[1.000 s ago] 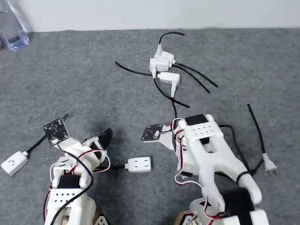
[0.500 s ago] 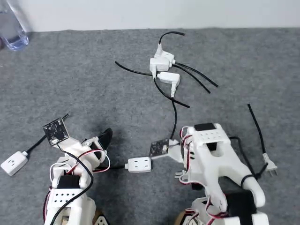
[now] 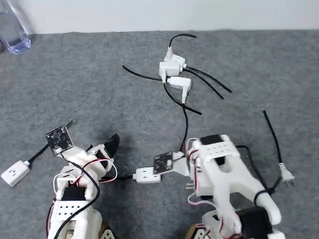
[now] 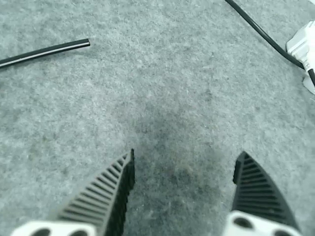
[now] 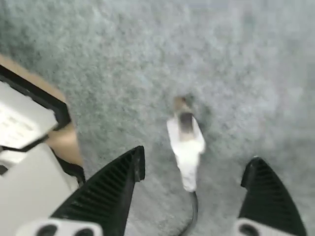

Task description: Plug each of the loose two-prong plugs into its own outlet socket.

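Right wrist view: white two-prong plug point(image 5: 186, 142) lies on the grey worktop point(image 5: 275, 59) between the right arm's jaws, wide open, holding nothing. Judged light, rigid, smooth; cord point(image 5: 193, 211) may drag. Best grip: across the body, behind the prongs point(image 5: 182, 104). No legible print. One outlet socket point(image 3: 148, 175) lies near. Likewise the left arm's jaws: wide open, empty.

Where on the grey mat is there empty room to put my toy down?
The widest bare patch lies between the water bottle and the plugged cable cluster. Another lies right of that cluster, between the loose plug and the wall. It is crowded near the left arm and the right arm, around the outlet socket.
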Controlling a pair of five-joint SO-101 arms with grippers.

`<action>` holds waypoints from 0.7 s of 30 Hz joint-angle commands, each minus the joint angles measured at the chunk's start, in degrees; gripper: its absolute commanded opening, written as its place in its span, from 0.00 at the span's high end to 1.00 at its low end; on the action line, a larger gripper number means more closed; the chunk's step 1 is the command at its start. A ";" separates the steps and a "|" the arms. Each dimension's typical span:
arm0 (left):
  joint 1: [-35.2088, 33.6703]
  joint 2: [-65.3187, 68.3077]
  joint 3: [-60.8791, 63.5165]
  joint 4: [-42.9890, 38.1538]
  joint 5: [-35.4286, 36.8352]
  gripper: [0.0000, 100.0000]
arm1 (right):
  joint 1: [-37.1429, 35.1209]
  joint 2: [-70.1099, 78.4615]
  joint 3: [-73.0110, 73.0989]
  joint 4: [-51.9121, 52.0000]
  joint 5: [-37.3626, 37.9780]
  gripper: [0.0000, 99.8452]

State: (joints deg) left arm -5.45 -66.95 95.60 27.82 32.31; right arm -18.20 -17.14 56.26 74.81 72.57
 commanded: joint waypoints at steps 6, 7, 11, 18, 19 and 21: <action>0.09 -0.62 -0.31 -1.41 -0.18 0.69 | -5.41 -9.19 -1.23 4.53 -3.96 0.72; 0.09 -0.62 -0.31 -1.41 -0.09 0.69 | -4.97 -8.57 -1.23 3.74 -3.96 0.72; 0.09 -0.62 -0.31 -1.41 -0.09 0.69 | -2.95 -5.41 -2.02 -0.75 -3.87 0.72; 0.18 -0.62 -0.31 -1.41 -0.09 0.69 | 0.57 2.33 -8.79 -2.51 0.88 0.72; 0.18 -0.62 -0.31 -1.41 -0.09 0.69 | 1.36 3.56 -10.02 -2.68 1.41 0.72; 0.26 -0.62 -0.31 -1.32 -0.18 0.69 | 2.59 5.93 -12.75 -2.68 1.93 0.72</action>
State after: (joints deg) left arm -5.45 -66.95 95.60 27.82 32.31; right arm -17.58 -13.36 49.05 72.88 73.19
